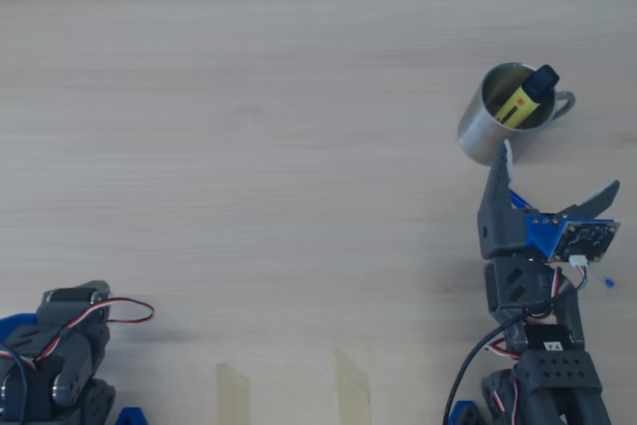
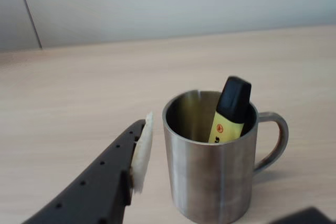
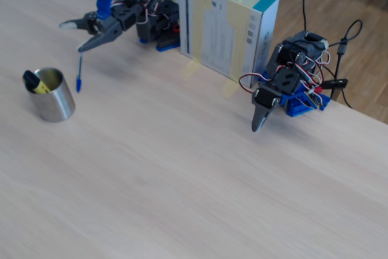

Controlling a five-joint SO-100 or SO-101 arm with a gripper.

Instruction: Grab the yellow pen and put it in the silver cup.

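The pen (image 2: 231, 111) stands tilted in the cup (image 2: 210, 171), black cap above the rim, barrel lettering too small to read; the hand (image 1: 557, 171) hangs beside it, wide and empty.

Bright even daylight, soft faint shadows, mild sheen on silver cup (image 2: 212, 177), wrist foreground blurry

The lower part of the yellow pen (image 2: 227, 121) is hidden inside the silver cup (image 2: 210, 177), whose base is cut off by the bottom edge of the wrist view. The barrel lettering cannot be read.
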